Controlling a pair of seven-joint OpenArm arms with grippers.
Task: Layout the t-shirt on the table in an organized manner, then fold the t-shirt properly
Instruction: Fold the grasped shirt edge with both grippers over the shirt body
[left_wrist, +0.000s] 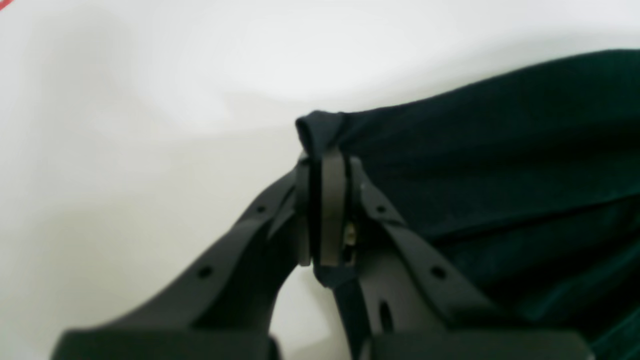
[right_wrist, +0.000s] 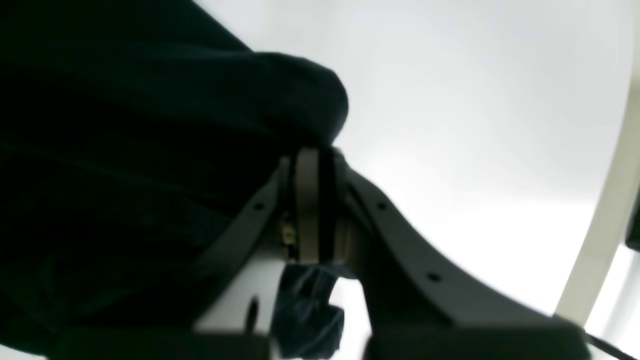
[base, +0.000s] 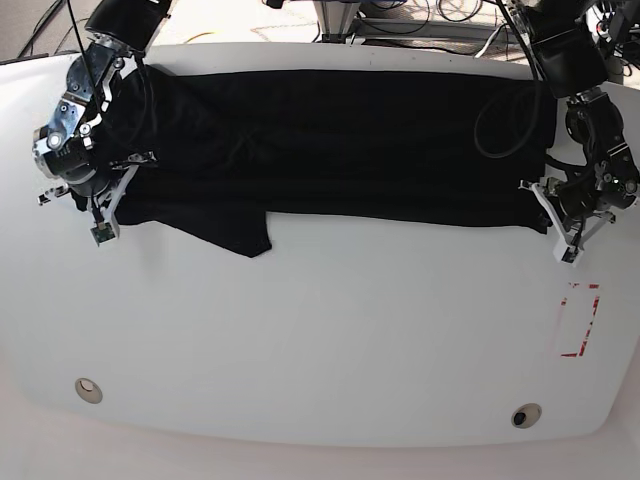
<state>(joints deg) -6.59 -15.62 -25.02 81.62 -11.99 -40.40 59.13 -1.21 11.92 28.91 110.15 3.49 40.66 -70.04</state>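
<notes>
T-shirt (base: 340, 140) is held stretched between both pincers above the table (base: 320, 340) — left gripper (left_wrist: 325, 165) and right gripper (right_wrist: 315, 160) each clenched on an edge. Uneven pulling could slip a thin pinch free — cloth would bunch.

Plain black t-shirt (base: 330, 140) — glossy white table (base: 320, 330) — red tape mark (base: 579, 320).

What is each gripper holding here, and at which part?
Both hold the t-shirt: the left gripper pinches a bunched corner of fabric at one end, the right gripper a folded edge at the opposite end.
</notes>
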